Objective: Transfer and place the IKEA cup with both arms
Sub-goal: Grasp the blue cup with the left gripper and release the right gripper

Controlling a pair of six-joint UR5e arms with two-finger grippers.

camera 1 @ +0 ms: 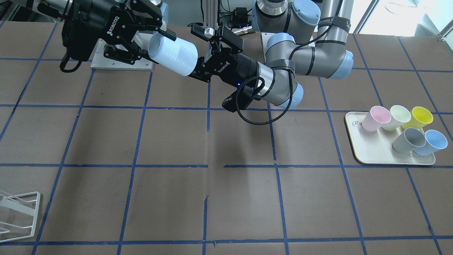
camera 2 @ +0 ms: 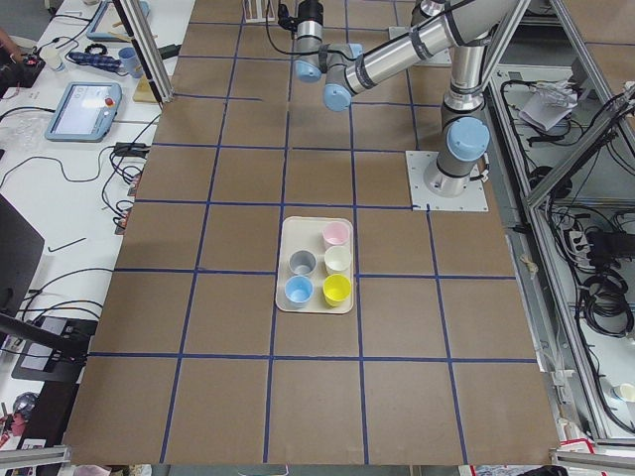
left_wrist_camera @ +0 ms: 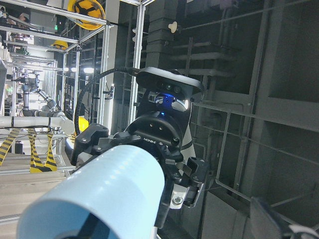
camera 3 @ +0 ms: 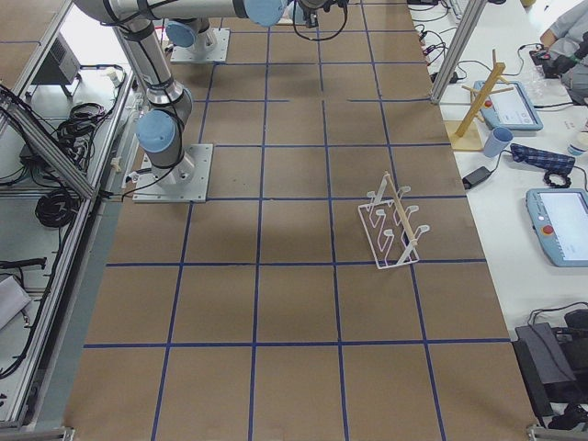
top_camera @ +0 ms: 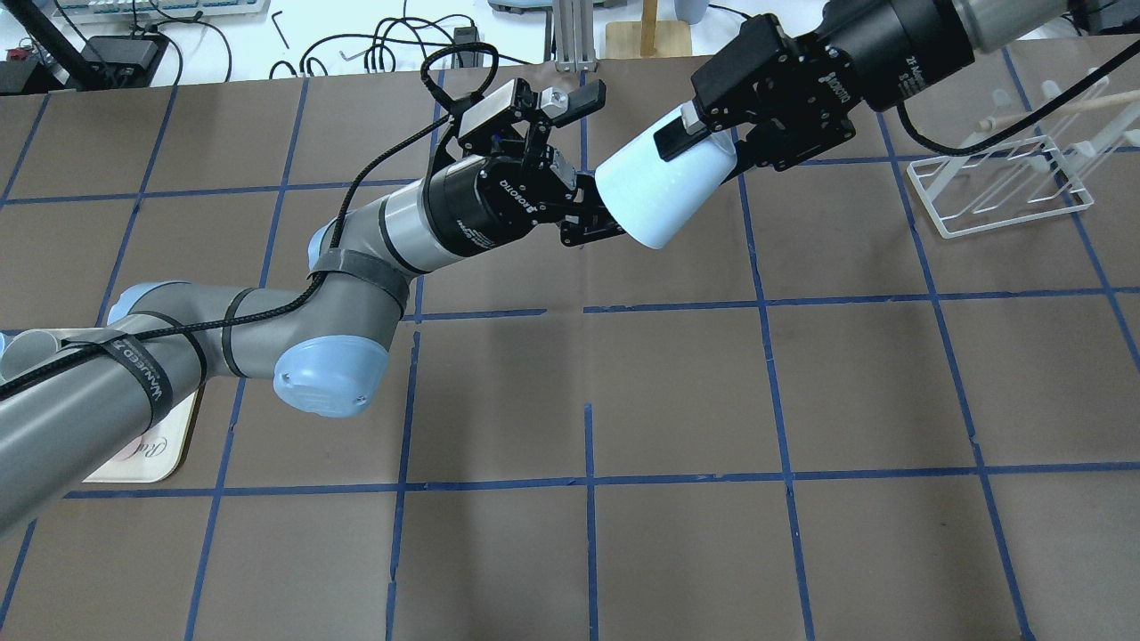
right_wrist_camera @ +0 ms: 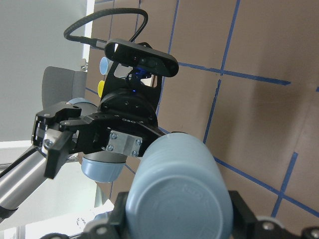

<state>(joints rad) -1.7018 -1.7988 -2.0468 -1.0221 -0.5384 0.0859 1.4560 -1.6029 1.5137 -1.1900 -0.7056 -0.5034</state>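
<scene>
Both jaws of the right gripper (top_camera: pixel 704 153) are clenched on the IKEA cup (top_camera: pixel 655 196), on opposite sides of the wall at the base end. Overhead, one pad shows on top of the wall. The other finger is hidden under the cup.

The cup is off the table, in the air, lying near-horizontal. Its base faces the right gripper and its mouth faces the left gripper (top_camera: pixel 595 214).

The left jaws are spread apart. From the left wrist camera, one finger sits well off to the side of the cup. A dark shape at the mouth looks like the other finger, but I can't tell whether it touches the rim. The left fingertips are right at the mouth end, so the two grippers face each other with the cup between them.

Further out:
- A black cable (camera 1: pixel 260 123) loops under the left arm (camera 1: pixel 311 60) near its wrist and hangs apart from the cup.
- Below is the brown table (camera 1: pixel 226 205) with a blue tape grid.
- The tray (camera 1: pixel 368 148) sits at the robot's left end, well apart from the held cup. It carries five cups, mouths up: pink cup (camera 1: pixel 377 118), cream cup (camera 1: pixel 398 118), yellow cup (camera 1: pixel 420 117), grey cup (camera 1: pixel 408 140) and second light blue cup (camera 1: pixel 433 141), the last two touching.
- A white wire rack (top_camera: pixel 997 191) stands on the table toward the robot's right end, apart from the cup.
</scene>
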